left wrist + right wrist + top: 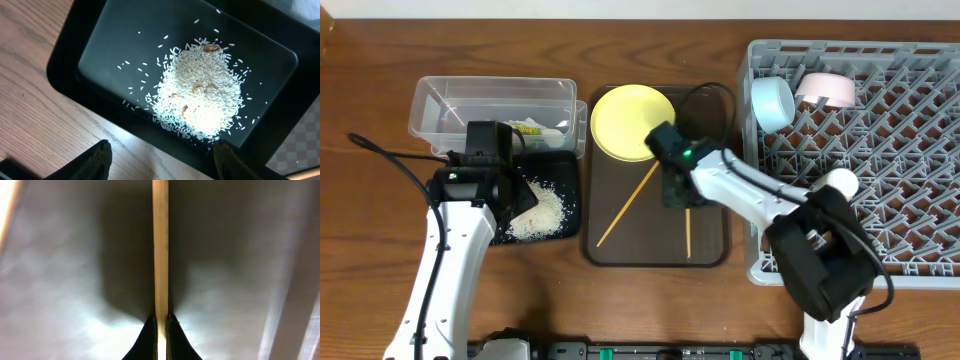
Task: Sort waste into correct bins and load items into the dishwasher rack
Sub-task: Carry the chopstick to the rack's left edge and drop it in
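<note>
At the far left, the clear tub (440, 105) holds the snack wrapper (528, 127). Just below it, the black tray (100, 35) carries the heap of rice (200, 100), with a few brownish bits in it. The left end effector (162, 161) hangs over the tray's near edge, fingers spread wide and holding nothing. In the middle, the brown serving tray (710, 250) carries the yellow plate (625, 120) and the chopsticks (625, 215), one lying slantwise. The other runs straight and comes out from under the right end effector (160, 325), whose fingers are pinched narrow on that straight chopstick (160, 250). A stick like this is light, stiff and smooth. It will likely swivel in a two-point pinch, so a hold near its middle looks safer than one near an end. The plate is rigid and probably slick, and is best taken at the rim. At the right, the dishwasher rack (920, 200) already holds the blue bowl (772, 102) and the pink bowl (827, 88). The arm hides part of the plate and the straight chopstick's upper length, so the grip point along it is unclear. The blurred right wrist view does not show whether the stick is clear of the tray. I cannot find the green cup.
</note>
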You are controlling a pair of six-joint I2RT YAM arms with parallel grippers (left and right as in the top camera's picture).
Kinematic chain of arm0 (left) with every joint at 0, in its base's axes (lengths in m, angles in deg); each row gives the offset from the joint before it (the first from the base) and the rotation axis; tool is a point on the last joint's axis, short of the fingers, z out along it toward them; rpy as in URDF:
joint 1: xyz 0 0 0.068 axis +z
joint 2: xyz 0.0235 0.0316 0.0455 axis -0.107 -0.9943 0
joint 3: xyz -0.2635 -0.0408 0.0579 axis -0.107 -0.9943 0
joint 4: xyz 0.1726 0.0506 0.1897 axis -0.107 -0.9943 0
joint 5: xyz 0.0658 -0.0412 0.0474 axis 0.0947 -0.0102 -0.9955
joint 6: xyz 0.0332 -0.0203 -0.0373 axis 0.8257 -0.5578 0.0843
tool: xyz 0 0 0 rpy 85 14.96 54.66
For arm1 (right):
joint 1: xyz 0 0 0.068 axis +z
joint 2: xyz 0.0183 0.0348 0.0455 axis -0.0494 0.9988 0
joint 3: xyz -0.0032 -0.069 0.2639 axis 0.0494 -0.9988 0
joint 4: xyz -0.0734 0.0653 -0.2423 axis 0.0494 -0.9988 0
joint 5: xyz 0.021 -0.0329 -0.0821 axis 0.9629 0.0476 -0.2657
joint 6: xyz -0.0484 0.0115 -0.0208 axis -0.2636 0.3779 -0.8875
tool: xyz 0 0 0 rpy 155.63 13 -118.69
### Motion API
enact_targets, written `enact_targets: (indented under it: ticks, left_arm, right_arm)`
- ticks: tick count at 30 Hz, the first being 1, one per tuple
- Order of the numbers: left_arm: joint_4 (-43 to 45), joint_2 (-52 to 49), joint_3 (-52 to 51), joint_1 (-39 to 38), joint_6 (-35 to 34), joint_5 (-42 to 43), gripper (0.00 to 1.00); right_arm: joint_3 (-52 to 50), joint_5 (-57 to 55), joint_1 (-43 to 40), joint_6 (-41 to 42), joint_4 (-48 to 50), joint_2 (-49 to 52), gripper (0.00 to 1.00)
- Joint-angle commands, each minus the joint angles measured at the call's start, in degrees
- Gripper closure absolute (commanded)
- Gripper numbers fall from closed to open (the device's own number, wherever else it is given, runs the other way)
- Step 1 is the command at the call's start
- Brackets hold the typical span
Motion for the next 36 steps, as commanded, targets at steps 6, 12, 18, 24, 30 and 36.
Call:
enact_targets:
  ticks: [6,12,18,24,30,36]
  left_arm:
    - [0.1,0.4,0.5,0.3,-0.5,-0.1,0.32]
    - [0.1,0.4,0.6,0.3,-0.5,-0.1,0.32]
    - [0.4,0.4,0.6,0.3,-0.5,-0.1,0.32]
    - [0.6,0.4,0.6,0.3,-0.5,-0.1,0.32]
    - [0.5,0.4,0.6,0.3,-0.5,-0.1,0.32]
    - [0.5,0.4,0.6,0.3,-0.5,-0.1,0.32]
  right_arm:
    - [0.0,2.0,-8.9,-18.9,0.7,-14.9,0.99]
    - [0.0,2.3,-15.1,-22.8,-4.9,-25.6,0.99]
    - [-0.1,2.3,-20.7,-25.5,-11.9,-28.1,0.99]
    - [-3.1,2.3,-21.9,-26.8,-12.3,-25.7,0.99]
    - [-7.0,2.3,-22.0,-26.7,-7.5,-23.2,0.99]
    - [-7.1,1.8,-22.0,-26.8,-6.0,-22.5,0.96]
